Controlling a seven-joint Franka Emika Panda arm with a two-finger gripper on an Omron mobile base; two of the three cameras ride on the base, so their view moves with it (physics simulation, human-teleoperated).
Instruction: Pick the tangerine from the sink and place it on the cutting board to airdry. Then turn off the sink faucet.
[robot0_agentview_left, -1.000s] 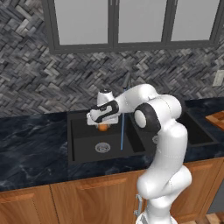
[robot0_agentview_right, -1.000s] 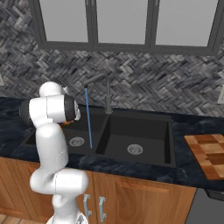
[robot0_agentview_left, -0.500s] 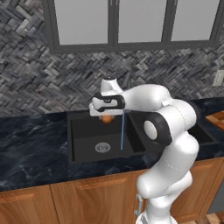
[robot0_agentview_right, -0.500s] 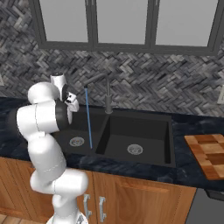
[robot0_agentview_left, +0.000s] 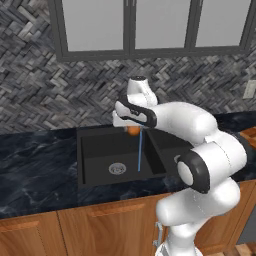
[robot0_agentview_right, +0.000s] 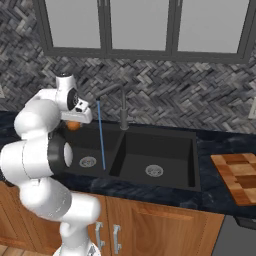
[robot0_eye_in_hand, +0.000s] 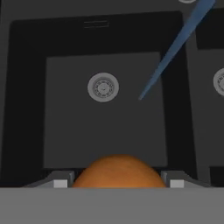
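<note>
The tangerine (robot0_agentview_left: 133, 130) (robot0_agentview_right: 74, 125) (robot0_eye_in_hand: 119, 171) hangs above the left basin of the black sink (robot0_agentview_left: 100, 150) (robot0_agentview_right: 165, 145), toward its front side. My gripper (robot0_agentview_left: 131, 127) (robot0_agentview_right: 75, 122) (robot0_eye_in_hand: 118, 181) is shut on it; a fingertip shows at each side of the fruit in the hand view. The sink faucet (robot0_agentview_right: 123, 107) stands behind the divider, and a thin blue stream (robot0_agentview_right: 101, 135) (robot0_agentview_left: 139, 150) (robot0_eye_in_hand: 170, 52) falls from it into the left basin. The cutting board (robot0_agentview_right: 237, 175) lies on the counter far right of the sink; its corner (robot0_agentview_left: 248, 134) shows past the arm.
Each basin has a round silver drain (robot0_eye_in_hand: 103, 87) (robot0_agentview_right: 154, 171). Dark marble counter (robot0_agentview_left: 35, 165) surrounds the sink, with wooden cabinets below. A herringbone stone wall rises behind the faucet, with wall cabinets above. My own arm spans the right basin in the left base view.
My gripper has risen out of the left basin with the tangerine and moved right and toward the front. The stream keeps running.
</note>
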